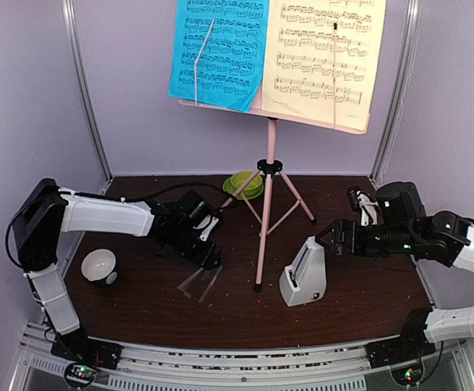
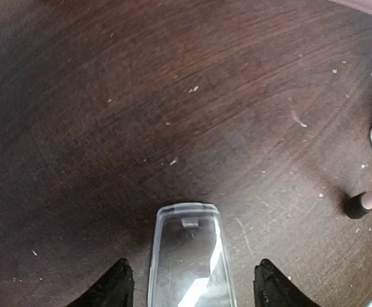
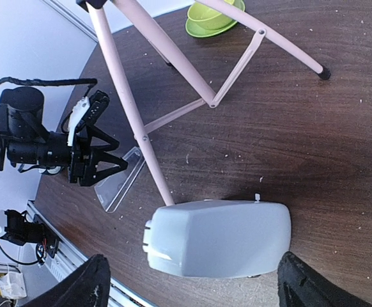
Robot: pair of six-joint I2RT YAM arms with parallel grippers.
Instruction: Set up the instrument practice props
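The pink tripod music stand (image 1: 268, 175) stands mid-table. A blue sheet (image 1: 219, 49) and a pale-yellow sheet (image 1: 322, 49) rest on its desk. The white pyramid metronome (image 1: 302, 277) stands right of the stand's near foot, without its cover. The clear cover (image 1: 200, 283) lies on the table to the left. My left gripper (image 2: 192, 288) is open, one finger on each side of the cover (image 2: 189, 256), not touching it. My right gripper (image 3: 195, 288) is open, its fingers well apart on either side of the metronome (image 3: 218, 236).
A green cup and saucer (image 1: 243, 185) sit behind the stand. A small white-and-black bowl (image 1: 100, 266) sits near left. The stand's legs (image 3: 141, 121) spread between the arms; one foot (image 2: 355, 208) is right of the cover. Walls enclose the table.
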